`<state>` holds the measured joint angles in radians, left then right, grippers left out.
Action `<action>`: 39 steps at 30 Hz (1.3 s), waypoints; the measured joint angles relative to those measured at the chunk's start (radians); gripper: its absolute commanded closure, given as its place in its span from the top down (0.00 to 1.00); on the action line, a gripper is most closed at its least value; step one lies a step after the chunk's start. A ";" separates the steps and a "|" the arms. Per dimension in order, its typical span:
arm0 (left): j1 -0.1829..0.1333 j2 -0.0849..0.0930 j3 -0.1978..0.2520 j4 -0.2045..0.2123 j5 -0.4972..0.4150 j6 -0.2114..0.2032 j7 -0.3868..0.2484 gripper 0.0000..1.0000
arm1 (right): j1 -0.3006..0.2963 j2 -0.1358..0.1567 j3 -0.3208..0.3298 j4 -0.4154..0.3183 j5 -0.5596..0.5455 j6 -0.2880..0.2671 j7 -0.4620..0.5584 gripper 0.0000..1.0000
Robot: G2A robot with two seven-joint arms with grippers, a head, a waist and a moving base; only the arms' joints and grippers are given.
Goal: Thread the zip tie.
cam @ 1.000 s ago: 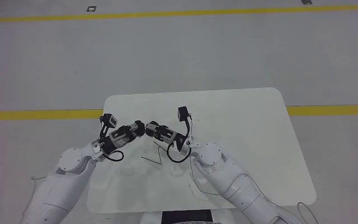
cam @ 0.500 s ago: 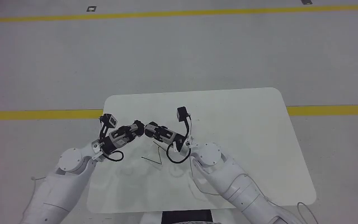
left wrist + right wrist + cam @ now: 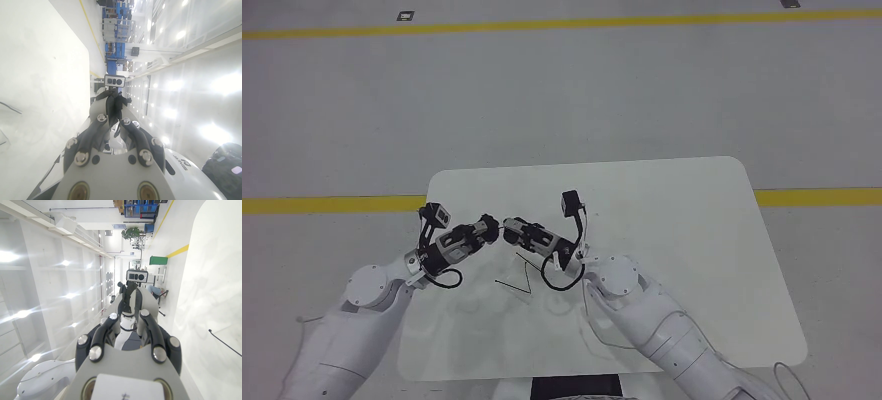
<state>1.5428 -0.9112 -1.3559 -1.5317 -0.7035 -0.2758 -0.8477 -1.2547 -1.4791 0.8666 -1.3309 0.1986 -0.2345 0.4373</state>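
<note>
A thin black zip tie (image 3: pixel 512 288) lies bent on the white table (image 3: pixel 672 200), in its left half and just below the two wrists. It also shows as a dark line on the table in the left wrist view (image 3: pixel 10 108) and in the right wrist view (image 3: pixel 223 342). My left gripper (image 3: pixel 496 229) and my right gripper (image 3: pixel 509 231) are held above the table, tip to tip. Both look shut, and I see nothing between their fingers. Each wrist view faces the other arm's gripper head-on: left gripper (image 3: pixel 114 97), right gripper (image 3: pixel 130 290).
The table's far half and right side are bare. Its rounded edge runs close to the left arm. A black cable loops beside the right wrist (image 3: pixel 560 280). Yellow floor lines run behind the table.
</note>
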 measured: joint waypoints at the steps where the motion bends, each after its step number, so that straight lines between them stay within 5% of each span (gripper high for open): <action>1: 0.001 0.000 -0.003 0.002 0.004 -0.005 0.000 0.00 | -0.002 0.001 0.004 -0.001 0.000 0.000 -0.001 1.00; 9: 0.010 0.002 -0.028 0.006 0.028 -0.053 -0.026 0.00 | -0.022 0.014 0.050 -0.014 -0.029 0.009 -0.031 1.00; 18: 0.010 0.002 -0.028 0.007 0.031 -0.053 -0.022 0.00 | -0.022 0.014 0.050 -0.014 -0.028 0.009 -0.030 1.00; 25: -0.008 -0.011 -0.056 0.062 0.032 -0.065 -0.057 0.00 | -0.022 0.014 0.050 -0.014 -0.028 0.009 -0.030 1.00; 31: 0.028 -0.045 -0.170 0.046 0.092 -0.064 -0.135 0.00 | -0.022 0.014 0.050 -0.014 -0.028 0.009 -0.030 1.00; 39: 0.050 -0.120 -0.290 0.025 0.138 -0.064 -0.258 0.00 | -0.022 0.014 0.050 -0.014 -0.028 0.009 -0.030 1.00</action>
<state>1.5932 -1.0315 -1.6459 -1.5064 -0.5658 -0.3400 -1.1056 -1.2767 -1.4654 0.9164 -1.3448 0.1702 -0.2256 0.4068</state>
